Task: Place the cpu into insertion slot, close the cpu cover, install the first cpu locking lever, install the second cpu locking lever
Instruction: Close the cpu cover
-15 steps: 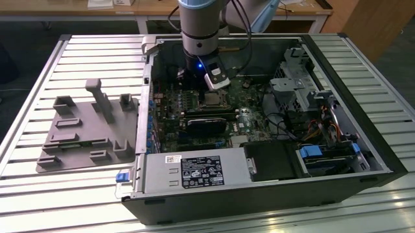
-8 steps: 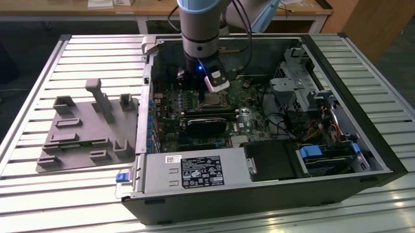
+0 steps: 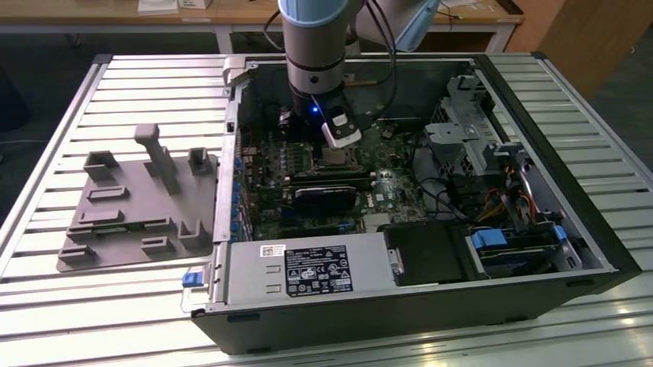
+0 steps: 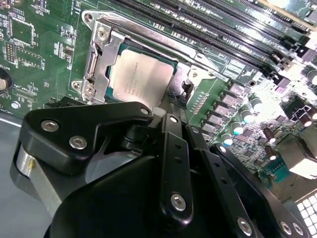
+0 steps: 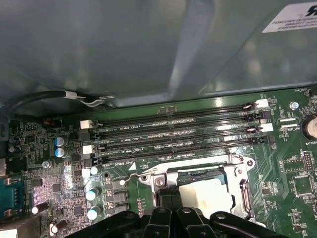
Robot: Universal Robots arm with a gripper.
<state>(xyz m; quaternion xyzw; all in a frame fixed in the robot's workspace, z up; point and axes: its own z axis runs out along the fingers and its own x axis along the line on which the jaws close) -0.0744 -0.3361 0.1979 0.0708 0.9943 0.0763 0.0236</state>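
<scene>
Hand (image 4: 171,106) over cpu (image 4: 141,77), flat in insertion slot (image 4: 99,64)

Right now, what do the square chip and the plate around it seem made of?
The cpu: probably a metal cap, matte pale grey with a soft sheen. The cpu cover: apparently bare metal, bright and shiny, catching sharp glints.

A workshop: open computer case (image 3: 408,310) on a slatted metal table (image 3: 153,84).
</scene>
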